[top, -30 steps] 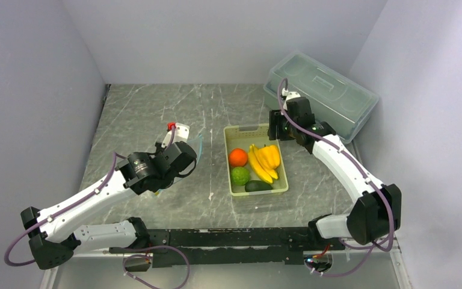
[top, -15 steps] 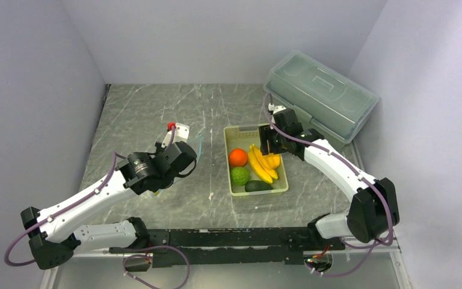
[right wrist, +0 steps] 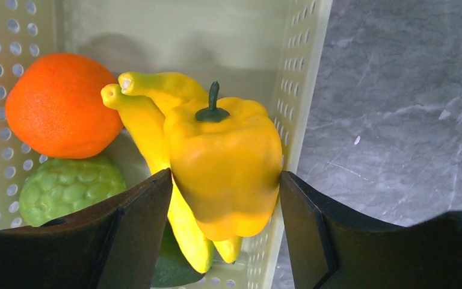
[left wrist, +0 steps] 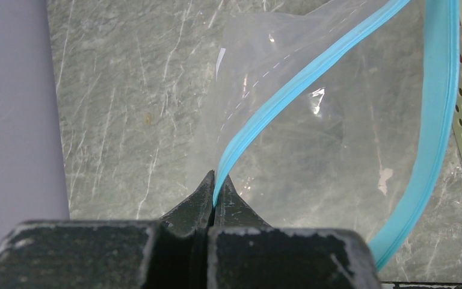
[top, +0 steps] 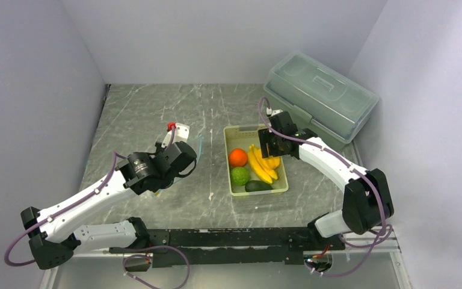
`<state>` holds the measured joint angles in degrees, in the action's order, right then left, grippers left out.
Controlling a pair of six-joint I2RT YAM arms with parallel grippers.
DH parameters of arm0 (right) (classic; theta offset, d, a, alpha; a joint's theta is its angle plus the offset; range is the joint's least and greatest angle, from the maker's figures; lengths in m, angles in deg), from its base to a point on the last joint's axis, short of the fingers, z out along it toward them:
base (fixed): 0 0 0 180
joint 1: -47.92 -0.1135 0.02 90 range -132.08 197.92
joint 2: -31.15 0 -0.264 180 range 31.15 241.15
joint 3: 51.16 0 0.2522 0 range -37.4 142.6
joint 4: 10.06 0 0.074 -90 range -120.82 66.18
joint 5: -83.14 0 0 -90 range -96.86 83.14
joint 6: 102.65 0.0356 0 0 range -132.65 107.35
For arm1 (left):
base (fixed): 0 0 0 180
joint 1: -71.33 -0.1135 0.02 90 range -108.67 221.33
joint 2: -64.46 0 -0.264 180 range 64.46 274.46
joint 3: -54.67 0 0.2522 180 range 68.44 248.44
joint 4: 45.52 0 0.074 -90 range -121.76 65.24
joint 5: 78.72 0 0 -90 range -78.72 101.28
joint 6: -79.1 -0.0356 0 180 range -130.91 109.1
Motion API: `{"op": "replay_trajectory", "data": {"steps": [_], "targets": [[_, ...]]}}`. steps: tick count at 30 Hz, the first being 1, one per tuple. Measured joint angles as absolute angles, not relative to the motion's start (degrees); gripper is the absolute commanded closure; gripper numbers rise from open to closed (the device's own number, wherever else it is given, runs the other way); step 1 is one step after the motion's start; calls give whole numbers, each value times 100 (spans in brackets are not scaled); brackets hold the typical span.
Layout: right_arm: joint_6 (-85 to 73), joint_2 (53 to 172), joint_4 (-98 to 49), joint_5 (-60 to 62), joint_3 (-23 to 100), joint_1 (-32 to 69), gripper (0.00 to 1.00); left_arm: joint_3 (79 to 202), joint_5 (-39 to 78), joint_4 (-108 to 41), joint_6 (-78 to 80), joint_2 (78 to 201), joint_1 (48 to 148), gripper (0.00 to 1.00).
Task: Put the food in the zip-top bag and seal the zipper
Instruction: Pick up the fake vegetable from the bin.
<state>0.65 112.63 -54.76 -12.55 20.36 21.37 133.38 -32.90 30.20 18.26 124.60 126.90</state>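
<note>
The clear zip-top bag (left wrist: 313, 150) is held up above the table, its mouth open. My left gripper (left wrist: 215, 180) is shut on the light blue zipper (left wrist: 277, 99) at one side of the mouth; in the top view this gripper (top: 180, 133) is left of the basket. The food lies in the pale green basket (top: 234, 129): orange ball (right wrist: 60, 105), bumpy green fruit (right wrist: 72, 189), bananas (right wrist: 144, 120), avocado (right wrist: 168, 265) and yellow-orange pepper (right wrist: 228, 156). My right gripper (right wrist: 225, 174) is open, one jaw at each side of the pepper, at or very near its skin.
A large translucent lidded box (top: 322, 93) stands at the back right, behind my right arm. The basket wall (right wrist: 301, 90) runs just right of the pepper, with grey marble table beyond it. Grey walls close in the table on three sides.
My right gripper has moved left and down from the basket's far right corner onto the pepper. My left arm and the bag have not moved.
</note>
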Motion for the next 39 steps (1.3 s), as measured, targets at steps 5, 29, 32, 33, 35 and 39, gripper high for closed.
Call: {"op": "replay_trajectory", "data": {"steps": [5,29,32,33,35,39], "targets": [[65,11322,-5454,-1319,2029,2026,30,13338,-3288,3020,1826,12460,12690,100],[192,11623,-5154,-1824,1946,1661,74,13338,-3286,3020,1826,12460,12690,100],[196,11584,-5154,-1835,1928,1652,77,13338,-3284,3020,1826,12460,12690,100],[199,11556,-5157,-1837,1918,1650,78,13338,-3284,3020,1826,12460,12690,100],[214,11486,-5194,-1839,1909,1633,79,13338,-3284,3020,1826,12460,12690,100],[249,11241,-5329,-1837,1909,1574,80,13338,-3271,3020,1826,12460,12690,100]]}}
